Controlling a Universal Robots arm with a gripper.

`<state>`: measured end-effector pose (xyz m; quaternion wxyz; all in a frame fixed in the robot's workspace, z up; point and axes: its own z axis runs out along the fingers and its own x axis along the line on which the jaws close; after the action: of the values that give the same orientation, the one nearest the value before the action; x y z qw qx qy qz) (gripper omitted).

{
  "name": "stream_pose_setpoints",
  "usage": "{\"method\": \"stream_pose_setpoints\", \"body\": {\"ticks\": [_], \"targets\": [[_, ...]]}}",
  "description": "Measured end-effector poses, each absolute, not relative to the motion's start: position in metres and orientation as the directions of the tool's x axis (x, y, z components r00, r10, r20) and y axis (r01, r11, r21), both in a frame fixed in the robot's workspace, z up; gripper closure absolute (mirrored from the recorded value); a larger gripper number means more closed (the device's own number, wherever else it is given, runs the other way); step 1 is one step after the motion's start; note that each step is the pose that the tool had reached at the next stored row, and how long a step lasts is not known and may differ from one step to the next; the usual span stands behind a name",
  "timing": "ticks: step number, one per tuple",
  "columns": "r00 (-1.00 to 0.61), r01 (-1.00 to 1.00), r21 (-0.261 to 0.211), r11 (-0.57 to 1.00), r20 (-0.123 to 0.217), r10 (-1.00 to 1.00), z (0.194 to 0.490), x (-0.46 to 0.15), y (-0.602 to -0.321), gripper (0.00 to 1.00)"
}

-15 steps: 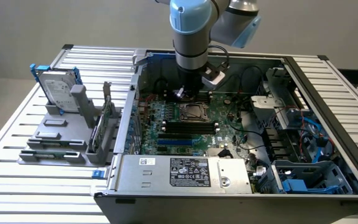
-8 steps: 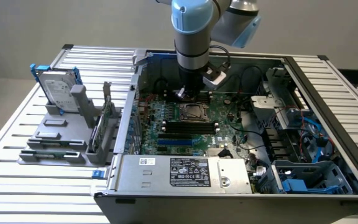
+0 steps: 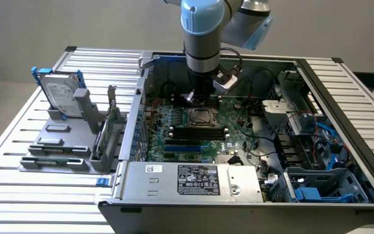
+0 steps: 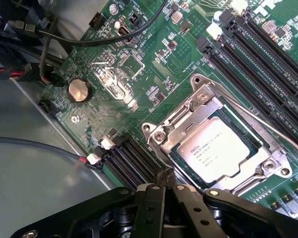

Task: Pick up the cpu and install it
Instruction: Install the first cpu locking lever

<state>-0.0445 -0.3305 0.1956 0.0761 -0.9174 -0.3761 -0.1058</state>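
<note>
Closest to the wrist camera are the black linkages of the hand (image 4: 164, 174), whose two fingers are drawn together with their tips meeting and nothing held between them. The tips sit just beside a corner of the socket frame (image 4: 207, 97) (whether they touch the board under them I cannot tell). The cpu (image 4: 216, 148) lies flat inside that socket with its pale metal top facing up and the metal frame around its edges. It is apart from the fingers. Around it spreads the green motherboard (image 4: 154, 64), with a round coin battery (image 4: 78, 90) well away from the socket and long black memory slots (image 4: 258, 54) running alongside it. In the exterior view the hand (image 3: 197, 97) hangs from the arm in the upper middle of the frame, just above the cpu (image 3: 203, 117). Both are inside the open computer case (image 3: 359, 131), which also holds a silver power supply (image 3: 194, 180) at the lower middle and a blue drive bay (image 3: 310, 192) at the lower right. On the slatted desk (image 3: 37, 204), at the exterior view's left, a grey holder (image 3: 64, 156) carries a hard drive (image 3: 60, 92) standing upright, along with some circuit cards (image 3: 112, 126) on edge.
</note>
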Motion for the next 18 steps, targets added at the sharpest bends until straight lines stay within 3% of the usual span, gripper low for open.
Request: {"method": "stream_pose_setpoints", "body": {"ticks": [18], "targets": [[0.703,0.703,-0.081,-0.707,0.231,0.673,0.1956,-0.0385,-0.3310,0.89]]}}
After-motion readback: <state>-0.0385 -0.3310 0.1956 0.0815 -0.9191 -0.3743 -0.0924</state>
